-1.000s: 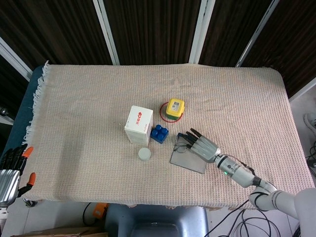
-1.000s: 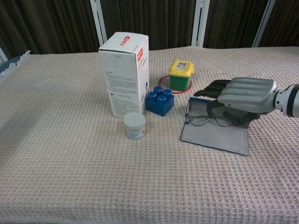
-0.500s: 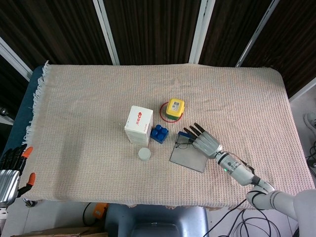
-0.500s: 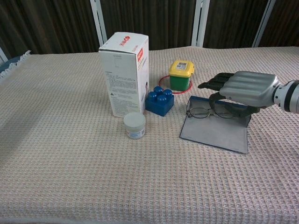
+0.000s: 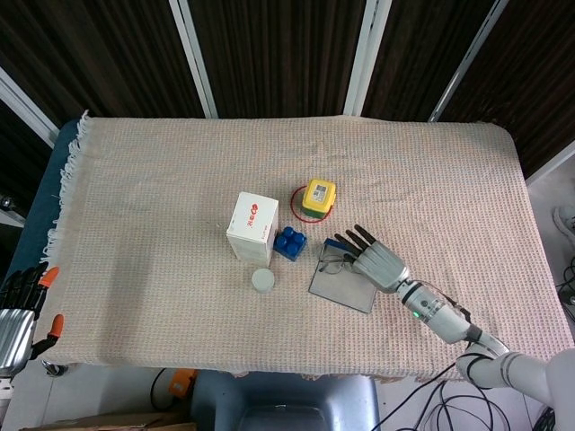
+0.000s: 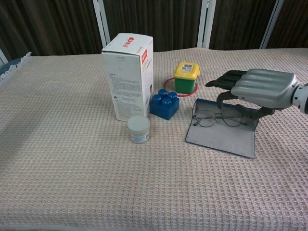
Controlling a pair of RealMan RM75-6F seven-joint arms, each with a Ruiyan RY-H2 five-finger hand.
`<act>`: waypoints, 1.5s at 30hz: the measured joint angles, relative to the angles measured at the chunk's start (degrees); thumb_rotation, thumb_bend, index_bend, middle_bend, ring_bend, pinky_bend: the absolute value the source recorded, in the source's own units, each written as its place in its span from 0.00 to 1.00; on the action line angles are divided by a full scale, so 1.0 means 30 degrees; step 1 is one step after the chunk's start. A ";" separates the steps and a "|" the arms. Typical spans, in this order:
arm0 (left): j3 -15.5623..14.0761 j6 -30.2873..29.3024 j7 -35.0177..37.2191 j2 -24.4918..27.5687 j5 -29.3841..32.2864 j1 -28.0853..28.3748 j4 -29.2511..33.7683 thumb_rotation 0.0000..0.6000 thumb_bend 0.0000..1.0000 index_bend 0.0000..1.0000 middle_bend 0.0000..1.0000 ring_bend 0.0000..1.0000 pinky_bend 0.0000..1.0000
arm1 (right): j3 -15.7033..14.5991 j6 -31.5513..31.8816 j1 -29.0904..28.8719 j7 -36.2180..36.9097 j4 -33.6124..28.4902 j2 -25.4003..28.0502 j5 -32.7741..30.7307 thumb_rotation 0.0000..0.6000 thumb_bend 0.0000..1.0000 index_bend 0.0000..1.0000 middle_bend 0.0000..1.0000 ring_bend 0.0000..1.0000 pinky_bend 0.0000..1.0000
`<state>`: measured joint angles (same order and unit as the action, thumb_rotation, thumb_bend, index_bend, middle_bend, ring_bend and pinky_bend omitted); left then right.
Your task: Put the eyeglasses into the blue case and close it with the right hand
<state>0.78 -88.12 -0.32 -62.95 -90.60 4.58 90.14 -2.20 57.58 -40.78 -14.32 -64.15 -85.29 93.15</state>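
Observation:
The eyeglasses (image 6: 219, 118) (image 5: 333, 262) lie at the back of the open blue case (image 6: 220, 138) (image 5: 340, 287), lenses upright toward the chest camera, with the grey flap spread flat in front. My right hand (image 6: 257, 88) (image 5: 375, 259) hovers just above and to the right of them, index finger bent down, the other fingers stretched out and the thumb hanging down near the frame. I see nothing held in it. My left hand (image 5: 18, 310) stays off the table at the bottom left of the head view, holding nothing.
Left of the case stand a blue brick (image 6: 164, 103), a tall white box (image 6: 128, 75) and a small white jar (image 6: 138, 129). A green tub with a yellow lid (image 6: 186, 76) sits inside a red ring behind the case.
My right hand has lifted slightly and stays just above the eyeglasses. The eyeglasses have shifted slightly toward the back of the case and now lie uncovered.

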 measured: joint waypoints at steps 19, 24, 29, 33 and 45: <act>-0.0099 -0.0403 0.0478 0.0130 -0.0374 -0.0143 -0.0131 1.00 0.45 0.00 0.00 0.00 0.03 | -0.0512 0.2745 0.2853 -0.2310 -0.3416 -0.0751 -0.0003 1.00 0.25 0.46 0.00 0.00 0.00; -0.0134 -0.0380 0.0545 0.0158 -0.0432 -0.0144 -0.0159 1.00 0.45 0.00 0.00 0.00 0.03 | -0.0538 0.2450 0.3015 -0.2379 -0.3555 -0.0976 -0.0159 1.00 0.25 0.46 0.00 0.00 0.00; -0.0125 -0.0412 0.0549 0.0154 -0.0437 -0.0158 -0.0174 1.00 0.45 0.00 0.00 0.00 0.03 | -0.0545 0.2270 0.3052 -0.2423 -0.3221 -0.1294 -0.0064 1.00 0.25 0.46 0.00 0.00 0.00; -0.0129 -0.0407 0.0550 0.0139 -0.0454 -0.0156 -0.0201 1.00 0.45 0.00 0.00 0.00 0.03 | -0.0497 0.2192 0.3085 -0.2411 -0.2915 -0.1541 -0.0044 1.00 0.25 0.45 0.00 0.00 0.00; -0.0170 -0.0487 0.0508 0.0146 -0.0529 -0.0215 -0.0176 1.00 0.45 0.00 0.00 0.00 0.03 | -0.0333 0.2007 0.3213 -0.2482 -0.2129 -0.1965 -0.0105 1.00 0.25 0.45 0.00 0.00 0.00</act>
<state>0.27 -89.58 1.20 -62.51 -92.19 3.94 89.62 -3.20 63.60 -31.14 -21.76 -70.54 -91.18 92.83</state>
